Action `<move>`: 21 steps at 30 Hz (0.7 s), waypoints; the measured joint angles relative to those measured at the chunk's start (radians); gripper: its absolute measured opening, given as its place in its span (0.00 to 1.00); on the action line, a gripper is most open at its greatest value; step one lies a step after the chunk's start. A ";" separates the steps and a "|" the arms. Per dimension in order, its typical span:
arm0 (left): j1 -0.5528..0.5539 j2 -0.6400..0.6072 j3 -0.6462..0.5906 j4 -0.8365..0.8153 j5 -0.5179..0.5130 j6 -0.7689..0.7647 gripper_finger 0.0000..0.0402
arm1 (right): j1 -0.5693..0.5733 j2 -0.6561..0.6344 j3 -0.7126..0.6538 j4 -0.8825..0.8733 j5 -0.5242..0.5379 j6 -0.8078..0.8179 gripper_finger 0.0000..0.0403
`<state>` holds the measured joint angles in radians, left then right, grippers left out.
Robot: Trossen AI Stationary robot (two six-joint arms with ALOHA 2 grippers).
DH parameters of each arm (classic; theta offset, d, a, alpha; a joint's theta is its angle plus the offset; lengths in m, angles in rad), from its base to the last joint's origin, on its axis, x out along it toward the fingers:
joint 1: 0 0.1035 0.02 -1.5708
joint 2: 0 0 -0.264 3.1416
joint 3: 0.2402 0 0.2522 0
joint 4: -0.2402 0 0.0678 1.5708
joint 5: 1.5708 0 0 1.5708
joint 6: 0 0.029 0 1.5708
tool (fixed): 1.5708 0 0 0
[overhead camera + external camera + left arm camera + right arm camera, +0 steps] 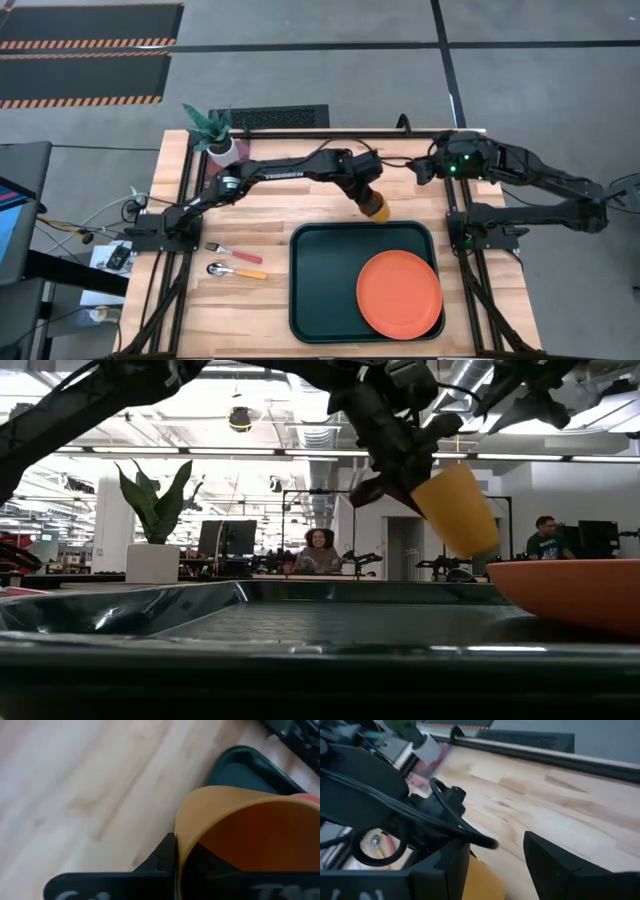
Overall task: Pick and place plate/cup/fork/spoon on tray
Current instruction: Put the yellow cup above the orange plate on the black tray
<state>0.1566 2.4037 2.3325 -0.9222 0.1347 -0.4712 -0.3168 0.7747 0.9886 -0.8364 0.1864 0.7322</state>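
Mid-carry of the cup [377, 208]: clamped at the rim by the left tool [368, 199], one finger inside and one outside as the left wrist view shows, hanging tilted and clear of any surface, just past the far rim of the tray [310, 300]. Already on the tray: the plate [399, 293], lying in the near right part. Still out on the counter [260, 210], left of the tray: the fork [233, 253] and, just nearer, the spoon [236, 270], side by side, untouched. Parked at the far right corner, folded back: the right tool [495, 865], fingers apart and empty. So 1 of 4 items placed, a 2nd in transit, 2 to go. Next, by the look of it: a short move in over the bare left half of the tray, well apart from the plate, then righting the cup so the base comes down flat, lowering to contact, and only then opening. Main risk: release while tilted, letting the cup tip or roll against the plate.
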 joint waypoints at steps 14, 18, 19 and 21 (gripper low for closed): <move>-0.071 0.020 0.002 -0.009 -0.073 0.024 0.00 | 0.000 0.010 0.000 -0.061 0.047 -0.002 0.52; -0.106 0.020 0.002 -0.014 -0.154 0.052 0.00 | 0.001 0.012 0.000 -0.057 0.044 -0.010 0.52; -0.109 0.020 0.002 -0.016 -0.168 0.052 0.00 | 0.001 0.011 0.000 -0.058 0.044 -0.011 0.52; -0.110 0.020 0.002 -0.018 -0.177 0.052 0.00 | 0.001 0.012 0.000 -0.058 0.044 -0.011 0.52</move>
<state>0.0463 2.4241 2.3348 -0.9401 -0.0422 -0.4194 -0.3161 0.7864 0.9884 -0.8942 0.2306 0.7212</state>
